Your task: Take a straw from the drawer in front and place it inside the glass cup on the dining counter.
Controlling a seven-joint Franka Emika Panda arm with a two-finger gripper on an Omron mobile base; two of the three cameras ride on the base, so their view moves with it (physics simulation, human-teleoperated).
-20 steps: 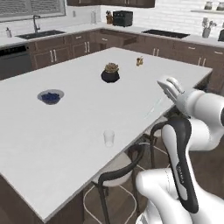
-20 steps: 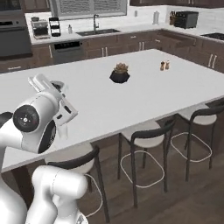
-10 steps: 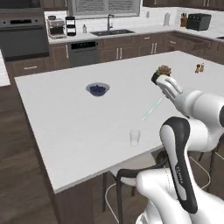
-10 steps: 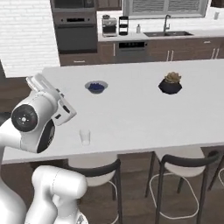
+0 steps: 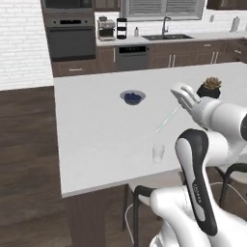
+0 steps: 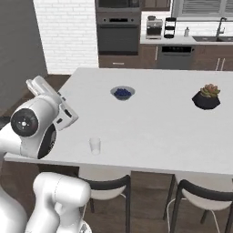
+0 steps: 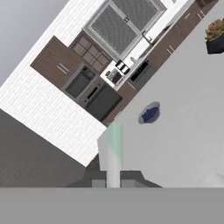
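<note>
The gripper (image 5: 179, 102) pinches the straw (image 5: 167, 120) at its top end, holding it slanted in the air above the dining counter (image 5: 91, 130). The glass cup (image 5: 158, 153) stands near the counter's front edge, below and apart from the straw's tip. Carrying seems finished; next comes uprighting the straw over the cup's mouth and lowering it.

1. A small grey bowl with blue contents (image 5: 132, 97) is seen upper centre in the left base view.
2. A dark round pot holding a green plant (image 6: 206, 97) is seen at right in the right base view.
3. A dark built-in oven (image 6: 118, 38) is set in the back wall.
4. Black-framed stools (image 6: 108, 184) are seen at the bottom.
</note>
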